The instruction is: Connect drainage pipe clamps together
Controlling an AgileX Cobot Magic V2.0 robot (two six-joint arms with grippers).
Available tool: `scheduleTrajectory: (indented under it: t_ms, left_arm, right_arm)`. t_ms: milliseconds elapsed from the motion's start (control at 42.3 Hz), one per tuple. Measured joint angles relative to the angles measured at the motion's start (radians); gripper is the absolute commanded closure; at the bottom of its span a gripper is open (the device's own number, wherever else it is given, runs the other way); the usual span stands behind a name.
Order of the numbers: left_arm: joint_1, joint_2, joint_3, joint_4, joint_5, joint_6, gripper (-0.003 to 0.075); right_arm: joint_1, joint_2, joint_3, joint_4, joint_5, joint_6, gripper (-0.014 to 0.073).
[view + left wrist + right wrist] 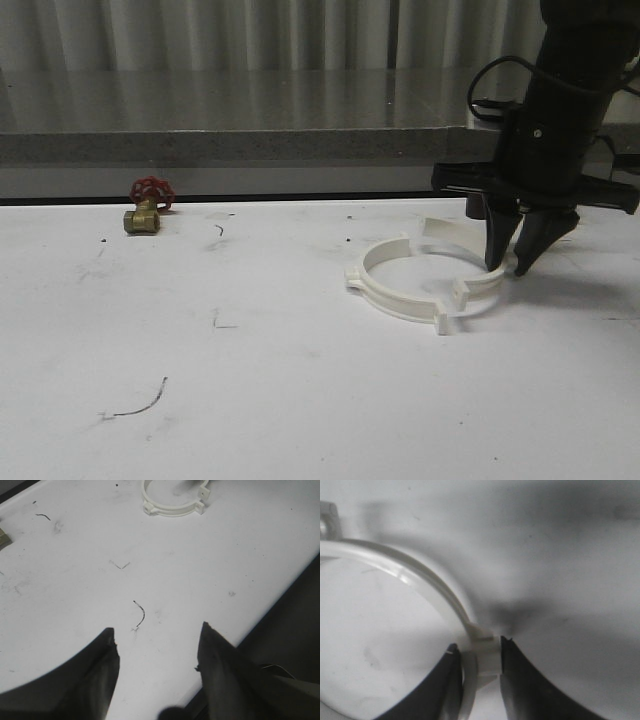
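Front view, white scuffed table point(250, 400) (grey ledge behind), right claw point(517, 262) grasping clamp point(400, 295), left claw point(157, 652) released

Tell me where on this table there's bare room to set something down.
The table is bare across its near part, in front of the brass valve and the drainage pipe clamps, and also between those two. It is crowded on the right, where the right gripper straddles the clamp band.

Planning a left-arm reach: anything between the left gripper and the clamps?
Nothing solid. In the left wrist view, bare white table with only dark scuff marks lies between the open left gripper and the clamps.
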Motion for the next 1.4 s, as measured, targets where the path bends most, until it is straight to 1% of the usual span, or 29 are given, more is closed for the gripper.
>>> scheduleTrajectory:
  t_ms: [284, 1396]
  left_arm:
    - [0.0, 0.0, 0.0, 0.0, 0.0, 0.0, 0.0365]
    - [0.0, 0.0, 0.0, 0.0, 0.0, 0.0, 0.0365]
  right_arm:
    - [0.015, 0.031, -0.003, -0.006, -0.002, 0.0, 0.0385]
    - [0.017, 0.034, -0.005, 0.003, -0.023, 0.0, 0.0385]
